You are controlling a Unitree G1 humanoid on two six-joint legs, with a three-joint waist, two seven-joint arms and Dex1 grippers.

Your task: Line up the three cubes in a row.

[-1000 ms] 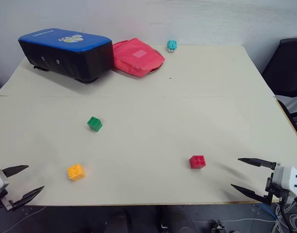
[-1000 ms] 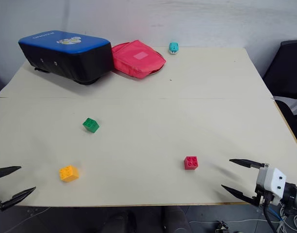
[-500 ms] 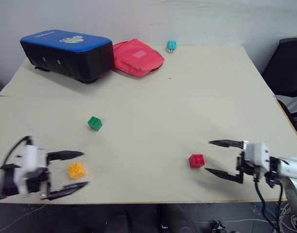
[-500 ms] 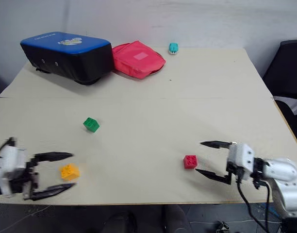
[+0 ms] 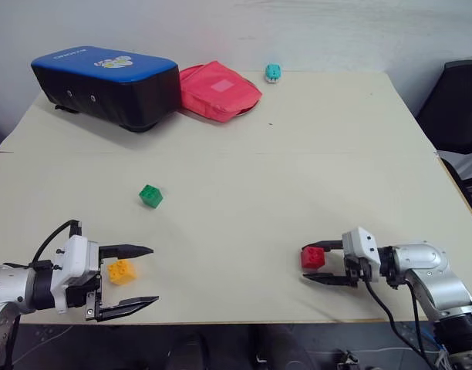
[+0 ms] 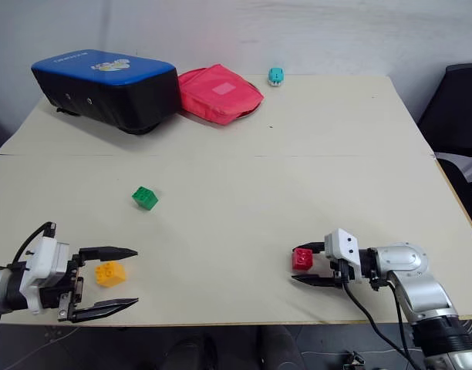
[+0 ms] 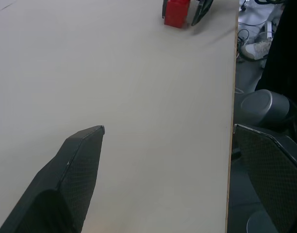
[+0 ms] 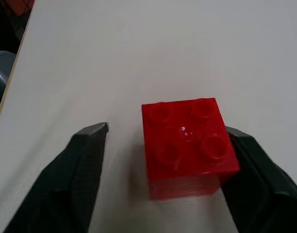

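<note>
While the left gripper (image 5: 136, 277) reaches in near the tabletop's (image 5: 298, 154) front left corner, its black fingers stand wide apart on either side of the orange-yellow cube (image 5: 121, 270) without touching it. Toward the front right, the right gripper (image 5: 313, 262) has its fingers around the red cube (image 5: 313, 257), not yet clamped. A green cube (image 5: 150, 196) sits alone, farther back on the left. Along the back edge lie a blue and black case (image 5: 105, 81), a red pouch (image 5: 218, 90) and a small teal toy (image 5: 273, 72).

From the left wrist, two spread fingers (image 7: 75, 170) frame bare tabletop, with the red cube far ahead.

From the right wrist, one finger (image 8: 255, 165) touches the red cube's side; the other stands just clear.
</note>
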